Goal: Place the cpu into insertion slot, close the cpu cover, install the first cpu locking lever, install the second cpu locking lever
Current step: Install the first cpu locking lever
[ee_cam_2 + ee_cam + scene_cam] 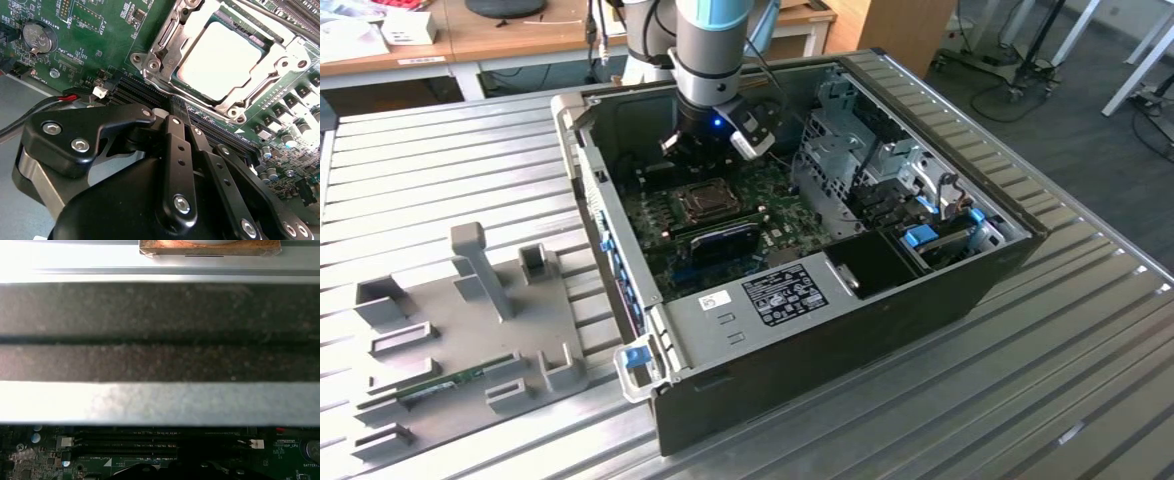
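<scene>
The cpu (220, 65) lies flat in the insertion slot (710, 200) on the green board, its pale metal top showing. The silvery cpu cover (161, 47) is down around it, framing the chip through its window. In the second wrist view my gripper (181, 107) has its black fingers (175, 145) drawn together with nothing between them, and their tips are over the black memory slots beside the socket. In the exterior view the gripper (704, 160) hangs inside the case just beyond the socket. How the locking levers stand I cannot tell.
The board sits in an open computer case (854, 330) with a drive cage (867, 150) on the exterior view's right. Long black memory slots (135, 92), a coin battery (37, 37) and a red-black cable (70, 97) surround the socket. A grey fixture plate (454, 330) lies on the slatted table.
</scene>
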